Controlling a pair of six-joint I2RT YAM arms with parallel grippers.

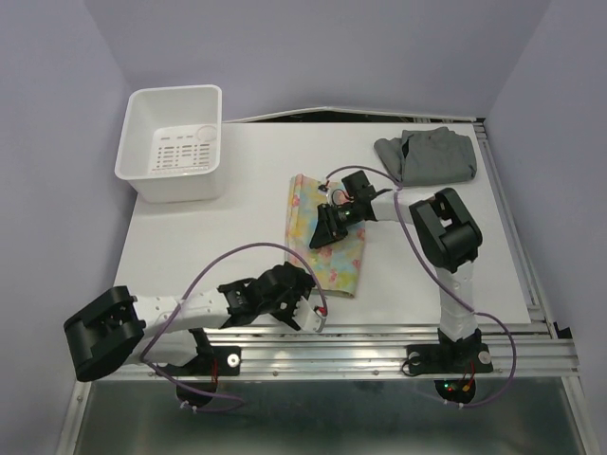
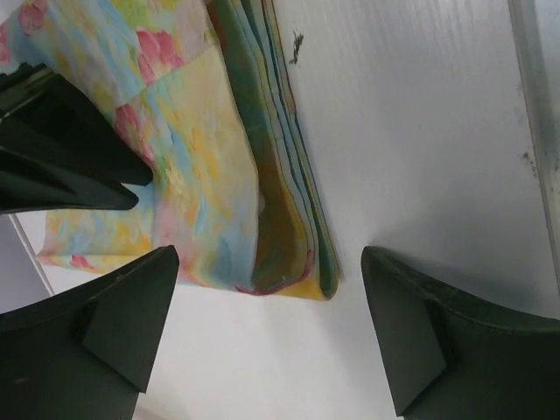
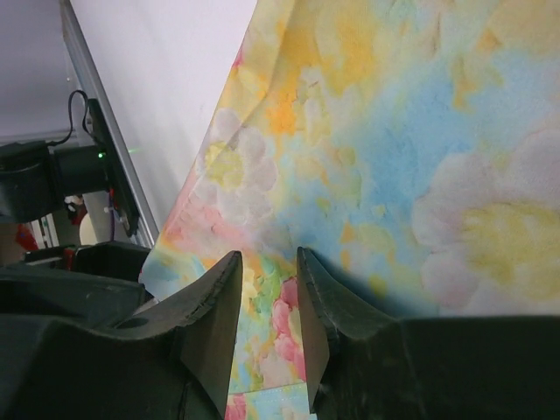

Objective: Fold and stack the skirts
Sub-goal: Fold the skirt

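Where the worktop (image 1: 218, 246) has its middle, the floral skirt (image 1: 339, 270) lies flat, folded into a long narrow strip. Its long axis runs from the far side toward the near edge and leans a little to the left as it comes nearer. The layered folded edges show along its short near end. The grey skirt (image 1: 427, 156) lies bunched in the far right corner, well apart from it.

The left end effector (image 1: 302, 305) is at the near end of the strip with its fingers (image 2: 122, 324) spread wide, and it holds nothing. The right end effector (image 1: 327, 227) is low over the middle of the strip, its fingers (image 3: 219, 315) only a narrow gap apart. I cannot tell if cloth is pinched between them.

A white bin (image 1: 180, 185) stands in the far left corner.
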